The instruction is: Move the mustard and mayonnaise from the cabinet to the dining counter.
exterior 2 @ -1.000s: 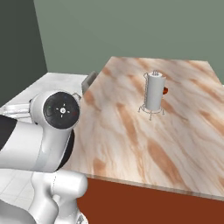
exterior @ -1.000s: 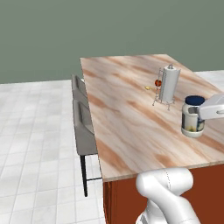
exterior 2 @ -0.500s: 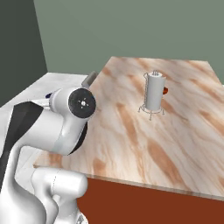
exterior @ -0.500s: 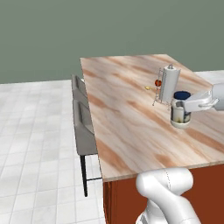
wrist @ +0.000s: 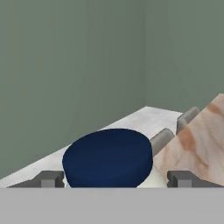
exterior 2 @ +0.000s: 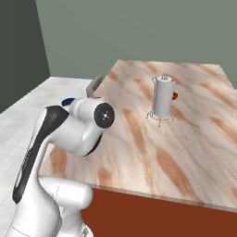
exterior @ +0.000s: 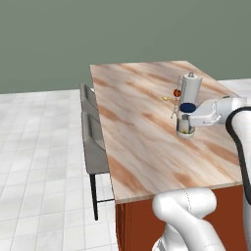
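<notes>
Mayonnaise (exterior: 186, 120) in hand (exterior: 188, 119); over dining counter (exterior: 142, 132)

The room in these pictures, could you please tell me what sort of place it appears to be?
Probably a kitchen's dining area: a marble-topped dining counter on a red-brown base, grey stools tucked along its side, and a paper-towel roll standing on top beside the mayonnaise.

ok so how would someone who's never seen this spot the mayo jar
Look at the marble dining counter and find the tall white paper-towel roll on its wire stand. Just in front of it, between the fingers of the gripper, is the mayonnaise: a squat white jar with a dark blue lid, much shorter than the roll.
</notes>
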You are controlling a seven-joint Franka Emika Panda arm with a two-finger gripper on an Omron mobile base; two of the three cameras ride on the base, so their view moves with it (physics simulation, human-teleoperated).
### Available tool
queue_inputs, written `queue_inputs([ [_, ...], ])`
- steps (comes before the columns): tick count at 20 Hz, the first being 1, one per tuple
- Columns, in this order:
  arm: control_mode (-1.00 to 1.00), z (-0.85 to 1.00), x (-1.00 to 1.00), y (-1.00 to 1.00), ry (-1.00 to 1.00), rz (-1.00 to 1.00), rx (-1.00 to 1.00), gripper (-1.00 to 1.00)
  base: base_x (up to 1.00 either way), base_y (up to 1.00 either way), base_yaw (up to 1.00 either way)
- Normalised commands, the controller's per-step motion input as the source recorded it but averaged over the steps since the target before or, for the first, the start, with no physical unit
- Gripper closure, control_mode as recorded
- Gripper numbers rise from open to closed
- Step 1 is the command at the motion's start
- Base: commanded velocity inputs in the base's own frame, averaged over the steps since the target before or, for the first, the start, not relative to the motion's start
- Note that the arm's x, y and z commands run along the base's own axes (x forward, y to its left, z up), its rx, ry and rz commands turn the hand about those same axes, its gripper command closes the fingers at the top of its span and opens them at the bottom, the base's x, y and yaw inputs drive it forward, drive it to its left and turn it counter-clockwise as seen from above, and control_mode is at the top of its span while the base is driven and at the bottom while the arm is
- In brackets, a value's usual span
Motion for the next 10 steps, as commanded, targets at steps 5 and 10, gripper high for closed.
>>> queue_inputs([
  [5,-1.0,-0.3,0.83,0.11,0.0,0.03,0.0,1.0,0.0,0.0,0.0],
  [10,-1.0,-0.27,0.78,0.05,0.0,0.0,0.0,1.0,0.0,0.0,0.0],
])
